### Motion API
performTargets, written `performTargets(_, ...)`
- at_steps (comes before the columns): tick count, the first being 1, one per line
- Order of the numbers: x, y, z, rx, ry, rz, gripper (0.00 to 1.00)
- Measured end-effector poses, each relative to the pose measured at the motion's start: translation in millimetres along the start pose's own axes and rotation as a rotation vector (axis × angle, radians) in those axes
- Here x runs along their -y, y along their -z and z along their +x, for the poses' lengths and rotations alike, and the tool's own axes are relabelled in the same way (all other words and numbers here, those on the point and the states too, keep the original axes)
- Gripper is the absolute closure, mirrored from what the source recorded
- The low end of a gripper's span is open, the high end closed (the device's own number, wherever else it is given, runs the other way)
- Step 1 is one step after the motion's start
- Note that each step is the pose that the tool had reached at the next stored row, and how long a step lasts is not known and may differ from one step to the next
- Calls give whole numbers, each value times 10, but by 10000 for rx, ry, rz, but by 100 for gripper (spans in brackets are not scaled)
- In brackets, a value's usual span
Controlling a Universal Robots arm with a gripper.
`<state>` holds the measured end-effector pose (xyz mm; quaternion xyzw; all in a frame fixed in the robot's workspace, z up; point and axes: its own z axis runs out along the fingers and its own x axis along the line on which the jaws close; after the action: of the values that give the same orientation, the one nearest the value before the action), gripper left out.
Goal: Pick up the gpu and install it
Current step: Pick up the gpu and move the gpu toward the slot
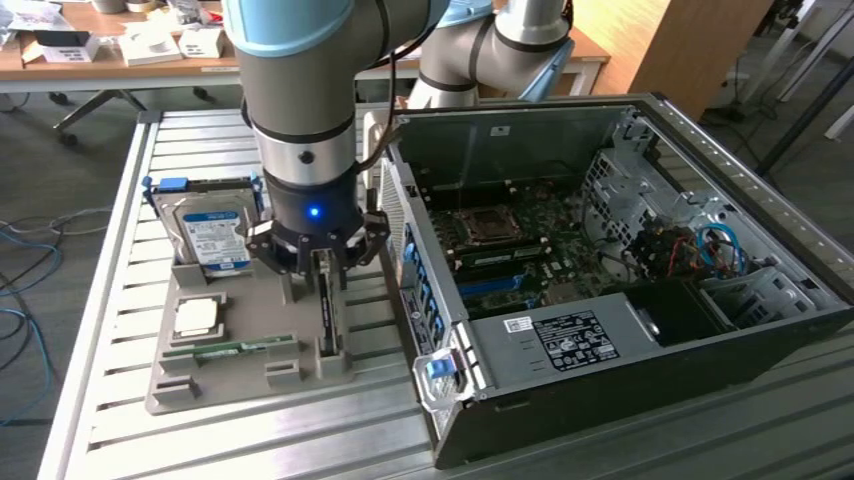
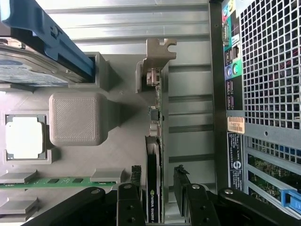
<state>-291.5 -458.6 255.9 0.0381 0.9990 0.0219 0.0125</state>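
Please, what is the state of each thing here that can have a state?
gripper: open, one finger on each side of the gpu, not touching it.
gpu: standing on edge in the grey holder, not lifted.
hard drive: upright in its slot.
processor chip: flat in its recess.
memory stick: lying flat on the holder.
computer case: side open, motherboard exposed.

The gpu point(image 2: 154, 183) edge reads "NVIDIA QUADRO".

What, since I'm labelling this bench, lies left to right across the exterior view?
hard drive → gpu, standing edge-on → open computer case
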Motion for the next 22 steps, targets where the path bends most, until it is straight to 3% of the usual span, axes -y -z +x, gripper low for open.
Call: performTargets(22,8,-161,6,0,0,0,58)
